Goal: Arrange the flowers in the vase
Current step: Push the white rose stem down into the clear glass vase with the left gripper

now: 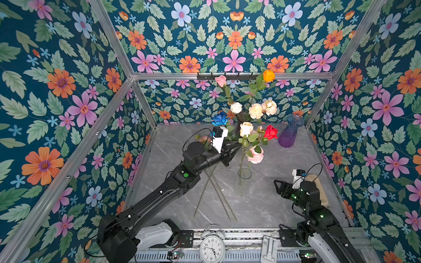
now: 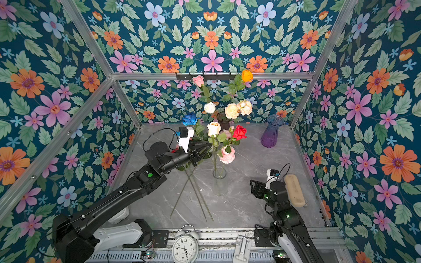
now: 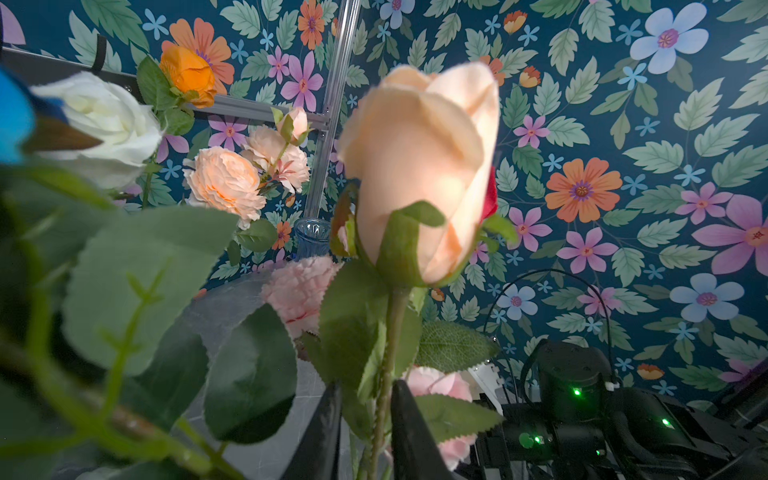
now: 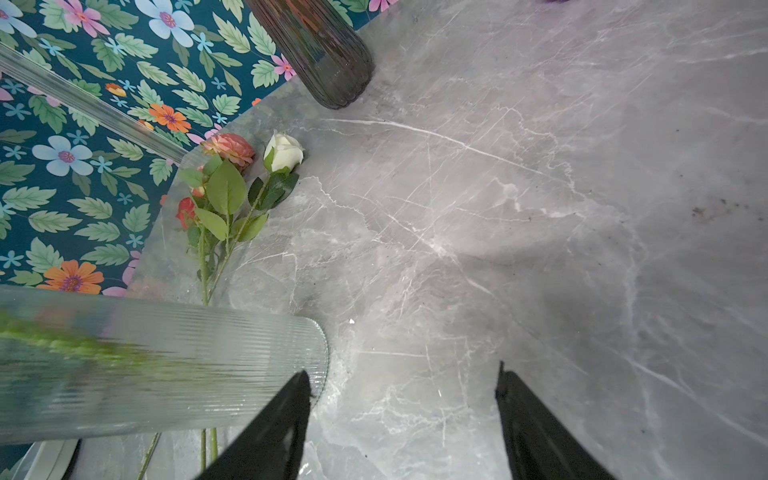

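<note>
The cream rose [image 3: 419, 174] is standing in the clear ribbed vase [image 1: 244, 180] in the middle of the table [image 1: 262, 205], along with a red rose [image 1: 271, 132] and a couple of pink peonies [image 1: 256, 154]. The left gripper [image 3: 365, 386] is right at the rose's stem, just under the leaves. Its jaws are a little apart with the stem running between them. In the wrist view there's a gap beside the stem, so I'd call it open around the stem rather than pinching it. The right gripper [image 4: 402, 372] is spread wide and empty, low over the table just beside the vase's base.

More flowers [image 4: 232, 195] lie flat on the table by the wall, at least a white rose and an orangey peony. Long bare stems [image 1: 205, 193] poke out from under the left arm. A dark vase [image 1: 242, 117] at the back holds another bunch, and a purple vase [image 1: 291, 132] off to the side looks empty.

On handling, my guess is these are fakes. That would make them very light, with thin wiry stems that flex and spin in a grip, and soft fabric heads that crush. I'd grab bare stem below the leaves, never the head. That tall glass vase looks tippy with a top-heavy bunch, so no shoving.
</note>
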{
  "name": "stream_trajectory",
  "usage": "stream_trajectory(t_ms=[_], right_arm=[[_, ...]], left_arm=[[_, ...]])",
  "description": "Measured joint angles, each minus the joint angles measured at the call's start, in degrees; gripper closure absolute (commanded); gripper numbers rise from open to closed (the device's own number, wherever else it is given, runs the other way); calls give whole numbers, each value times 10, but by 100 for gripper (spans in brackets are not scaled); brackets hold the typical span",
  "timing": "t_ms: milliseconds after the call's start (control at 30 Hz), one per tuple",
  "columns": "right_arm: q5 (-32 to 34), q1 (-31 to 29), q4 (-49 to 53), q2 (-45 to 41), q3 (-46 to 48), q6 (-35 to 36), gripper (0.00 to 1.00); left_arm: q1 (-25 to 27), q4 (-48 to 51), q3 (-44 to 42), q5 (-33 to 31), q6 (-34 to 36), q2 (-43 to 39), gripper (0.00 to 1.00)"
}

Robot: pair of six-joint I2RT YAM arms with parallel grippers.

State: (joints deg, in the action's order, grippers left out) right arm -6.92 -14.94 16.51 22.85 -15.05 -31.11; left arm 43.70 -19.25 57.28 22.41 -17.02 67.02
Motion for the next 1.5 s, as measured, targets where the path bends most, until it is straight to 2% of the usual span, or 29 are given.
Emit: stream_trajectory(t_ms=[133, 200, 267, 433, 600, 833, 967, 1000, 1033, 1067, 1200, 1333, 1500], right_arm=[[0, 0, 0, -2, 0, 0, 28], [0, 0, 0, -2, 0, 0, 28], [0, 0, 0, -2, 0, 0, 28], [0, 0, 0, -2, 0, 0, 28], [0, 0, 0, -1, 0, 0, 28], [0, 0, 0, 6, 0, 0, 28], [0, 0, 0, 7, 0, 0, 28], [0, 0, 0, 7, 0, 0, 28], [0, 0, 0, 7, 0, 0, 28], [0, 0, 0, 6, 0, 0, 28], [0, 0, 0, 6, 0, 0, 28], [0, 0, 0, 3, 0, 0, 28], [0, 0, 0, -14, 4, 0, 28]], left_arm=[[0, -2, 14, 0, -7, 16, 77], [0, -4, 18, 0, -7, 22, 84], [0, -5, 20, 1, -7, 25, 100], [0, -4, 20, 7, -7, 20, 100], [0, -5, 3, 9, -4, -19, 100], [0, 14, -31, -14, 8, -80, 100], [0, 28, -36, -19, 9, -82, 100], [0, 29, -36, -19, 9, -79, 93], [0, 31, -35, -20, 8, -74, 78], [0, 34, -32, -20, 9, -68, 70], [0, 42, -12, -16, 6, -35, 61], [0, 48, 3, -5, 4, -7, 47], [0, 56, -27, -23, 5, -42, 36]])
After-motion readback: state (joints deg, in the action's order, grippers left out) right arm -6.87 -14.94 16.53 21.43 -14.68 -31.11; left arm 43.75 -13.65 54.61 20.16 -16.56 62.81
